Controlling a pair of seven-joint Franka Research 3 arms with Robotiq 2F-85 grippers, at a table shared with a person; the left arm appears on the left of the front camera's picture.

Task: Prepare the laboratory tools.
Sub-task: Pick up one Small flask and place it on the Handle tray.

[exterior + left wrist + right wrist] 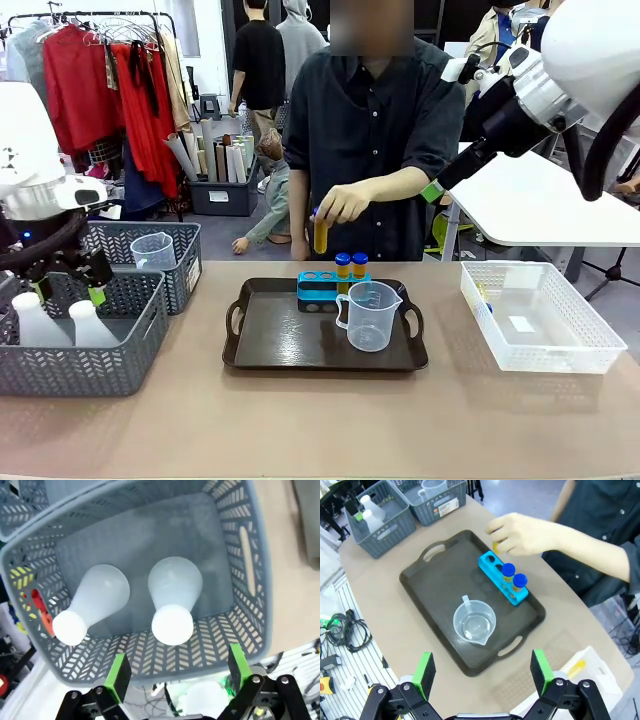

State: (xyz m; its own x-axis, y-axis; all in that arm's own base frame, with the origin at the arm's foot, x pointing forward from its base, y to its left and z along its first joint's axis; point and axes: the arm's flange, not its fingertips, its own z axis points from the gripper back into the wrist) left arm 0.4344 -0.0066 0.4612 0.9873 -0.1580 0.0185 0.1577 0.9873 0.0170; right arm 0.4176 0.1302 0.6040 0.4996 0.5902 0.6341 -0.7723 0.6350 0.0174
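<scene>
Left gripper, wide open and empty, hangs over two flasks in a basket. Right gripper, equally open, empty, high up to the right of the beaker.

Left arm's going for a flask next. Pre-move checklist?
1. Left gripper open: ok.
2. Flask under it: ok, roughly lined up.
3. That flask and the other flask upright in basket: ok.
4. Room on tray: ok, bare area beside the beaker.
5. Hand clear of tray: not ok, holds a tube above the rack.
6. Right gripper open, high up: ok.
</scene>
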